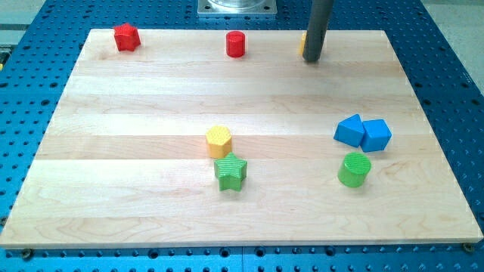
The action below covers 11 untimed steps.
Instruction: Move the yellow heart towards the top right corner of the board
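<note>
Tip (311,60) touching yellow heart (302,44) from near side, heart mostly hidden, upper middle of frame. No jaws, nothing gripped. Risk: pushing from this side sends heart towards board's top edge.

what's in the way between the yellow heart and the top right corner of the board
Nothing visible. The yellow heart is mostly hidden behind my rod, with my tip right against it at the board's top edge. The stretch of board from there to the top right corner is bare; the blue blocks sit well below that path.
</note>
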{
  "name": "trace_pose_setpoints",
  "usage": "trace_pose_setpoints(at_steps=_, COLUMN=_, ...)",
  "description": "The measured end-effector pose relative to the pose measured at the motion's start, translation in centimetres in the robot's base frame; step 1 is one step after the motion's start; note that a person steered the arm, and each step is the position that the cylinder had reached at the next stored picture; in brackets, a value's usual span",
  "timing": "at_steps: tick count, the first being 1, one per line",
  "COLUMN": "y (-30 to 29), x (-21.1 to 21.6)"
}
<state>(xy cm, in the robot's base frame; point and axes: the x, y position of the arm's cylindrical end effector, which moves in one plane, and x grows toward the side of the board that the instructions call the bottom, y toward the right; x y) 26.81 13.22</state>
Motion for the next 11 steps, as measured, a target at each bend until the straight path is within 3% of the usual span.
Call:
trace_pose_setpoints(at_steps=1, y=-5.3, x=0.8)
trace_pose_setpoints(at_steps=2, y=-4.3, x=-1.5)
trace_pose_setpoints(at_steps=4, y=2.6, x=-1.6)
trace_pose_setpoints(at_steps=8, y=0.3, x=0.2)
trace_pose_setpoints(at_steps=9, y=0.4, x=2.2)
trace_pose_setpoints(at_steps=10, y=2.1, x=8.2)
trace_pose_setpoints(at_steps=11, y=8.6, x=11.6)
